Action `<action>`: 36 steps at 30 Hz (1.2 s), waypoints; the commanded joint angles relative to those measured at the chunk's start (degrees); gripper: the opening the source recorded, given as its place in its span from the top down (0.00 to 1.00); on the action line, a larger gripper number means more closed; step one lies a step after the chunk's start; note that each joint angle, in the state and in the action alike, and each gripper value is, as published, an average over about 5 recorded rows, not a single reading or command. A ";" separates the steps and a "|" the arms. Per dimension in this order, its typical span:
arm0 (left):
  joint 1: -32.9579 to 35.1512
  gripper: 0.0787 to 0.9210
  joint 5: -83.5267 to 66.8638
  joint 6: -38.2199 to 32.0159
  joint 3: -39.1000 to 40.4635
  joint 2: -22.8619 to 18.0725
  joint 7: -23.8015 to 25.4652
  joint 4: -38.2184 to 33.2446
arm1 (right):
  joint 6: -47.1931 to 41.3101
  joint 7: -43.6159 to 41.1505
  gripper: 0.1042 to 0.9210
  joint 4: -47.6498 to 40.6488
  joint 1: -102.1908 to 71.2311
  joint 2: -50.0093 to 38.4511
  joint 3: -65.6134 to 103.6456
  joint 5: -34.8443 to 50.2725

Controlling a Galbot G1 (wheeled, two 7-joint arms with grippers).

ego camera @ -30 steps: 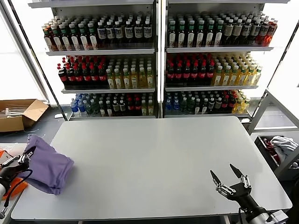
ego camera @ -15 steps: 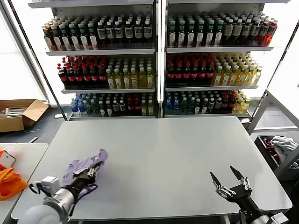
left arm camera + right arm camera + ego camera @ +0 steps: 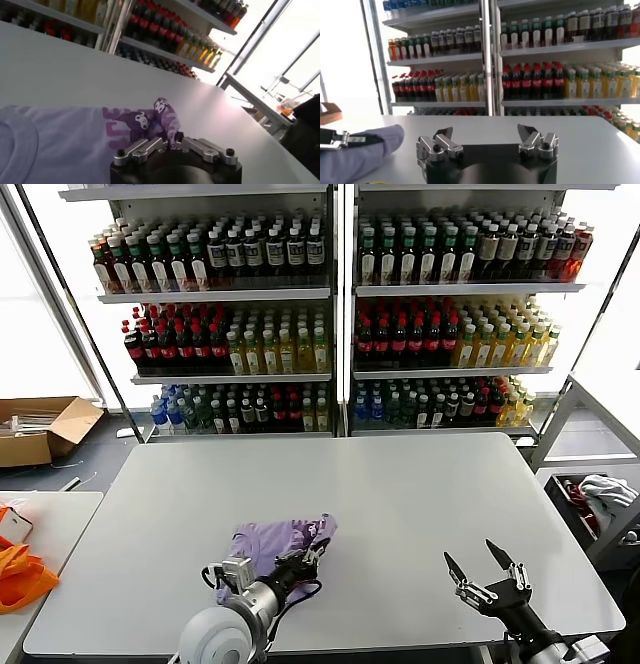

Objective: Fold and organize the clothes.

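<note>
The lavender T-shirt [image 3: 272, 542] lies bunched on the grey table [image 3: 400, 484], near its front edge, left of centre. My left gripper [image 3: 308, 558] is shut on a fold of the shirt at its right end. In the left wrist view the shirt [image 3: 65, 142] spreads out with its dark purple print [image 3: 142, 121] up, and the gripper [image 3: 172, 140] pinches the fabric by the print. My right gripper [image 3: 481, 566] is open and empty at the front right of the table. It also shows open in the right wrist view [image 3: 485, 136], with the shirt [image 3: 362, 150] at the left edge.
Shelves of bottles [image 3: 330, 314] stand behind the table. A side table at the left holds an orange cloth [image 3: 20, 576]. A cardboard box [image 3: 40, 429] lies on the floor at the left. A bin with white and red cloth [image 3: 600, 499] stands at the right.
My left gripper has carried the shirt from the table's left edge rightward along the front to left of centre. The right gripper has barely moved.
</note>
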 commanded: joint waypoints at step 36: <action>9.03 0.12 2.28 -12.68 -18.36 1.37 8.43 -9.59 | -17.74 26.34 0.31 -10.59 21.40 3.11 -35.63 14.07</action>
